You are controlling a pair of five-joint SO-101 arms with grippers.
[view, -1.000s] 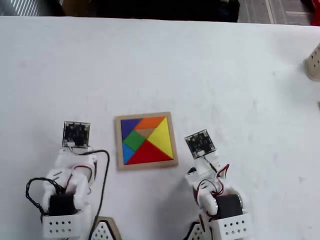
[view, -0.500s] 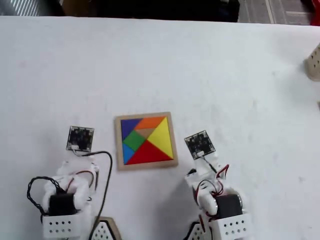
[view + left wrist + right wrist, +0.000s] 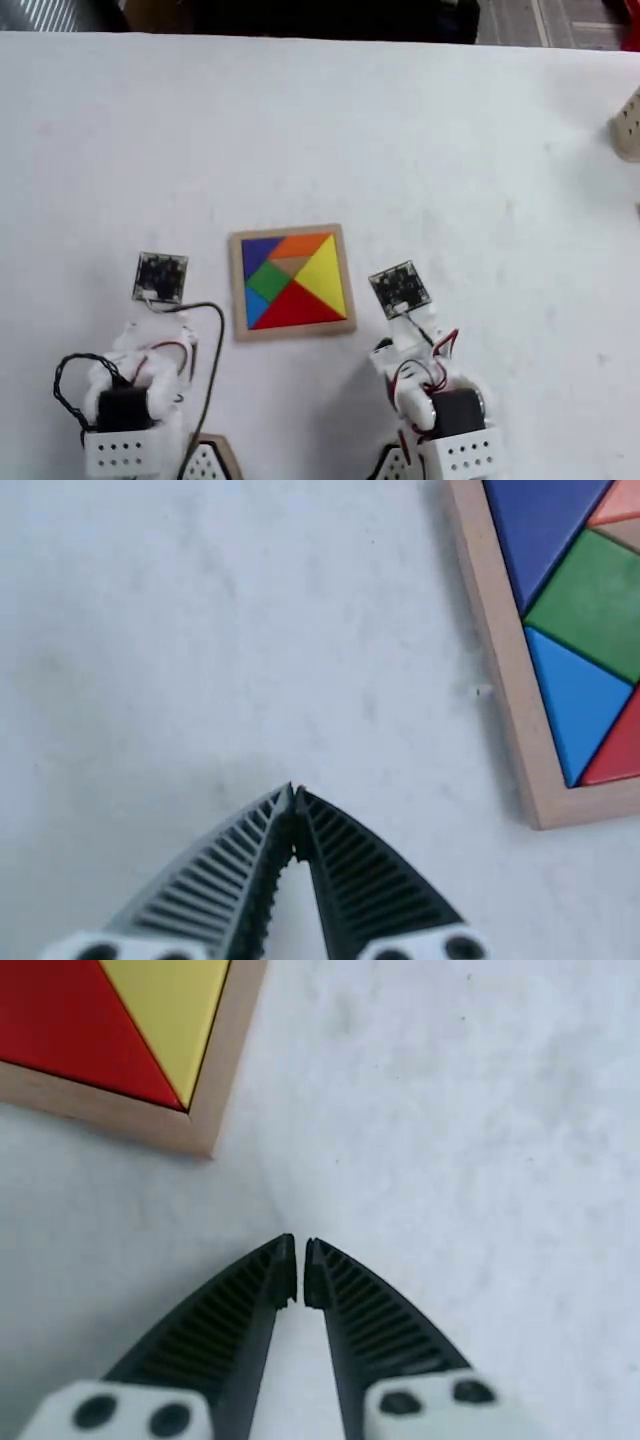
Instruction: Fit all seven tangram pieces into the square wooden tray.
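Wooden square tray [image 3: 295, 331] lay on the worktop [image 3: 400, 150] between the two end effectors, its frame filled edge to edge with coloured tangram pieces [image 3: 295, 305], so the fitting step looked finished. The left end effector [image 3: 295, 815] sat clenched and empty just beside one tray corner. The right end effector [image 3: 299, 1265] was likewise clenched on nothing, near another corner. Any next move would probably call for no more than a check. A small tan patch [image 3: 291, 266] near the middle was hard to judge: seventh piece or bare tray floor. The tray ran off the edge of both wrist views.
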